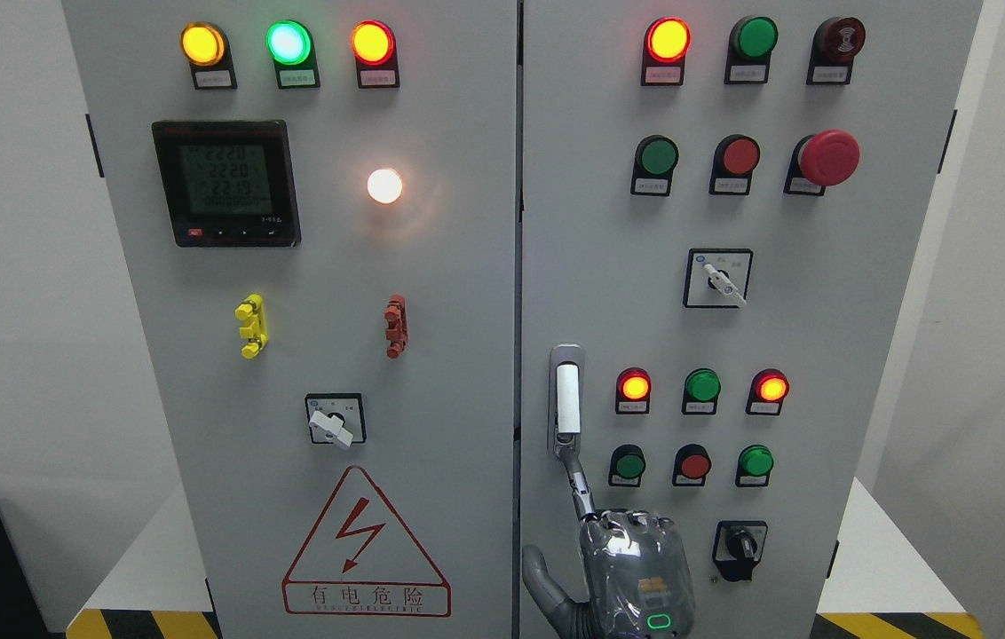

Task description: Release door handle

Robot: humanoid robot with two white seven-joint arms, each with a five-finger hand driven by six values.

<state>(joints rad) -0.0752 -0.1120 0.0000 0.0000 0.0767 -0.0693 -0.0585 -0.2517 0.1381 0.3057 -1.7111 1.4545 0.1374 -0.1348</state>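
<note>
The door handle is a slim upright metal lever with a white grip. It sits flush in its recess at the left edge of the right cabinet door. My right hand comes up from the bottom edge just below it, its back toward me. The index finger is stretched upward, and its tip meets the handle's lower end. The thumb is spread out to the left. No finger wraps around the grip. The left arm is out of sight.
Both grey cabinet doors look shut, with the seam between them. Lit indicator lamps, push buttons, a red emergency stop and rotary switches stud the right door near the hand. The left door carries a meter and a warning triangle.
</note>
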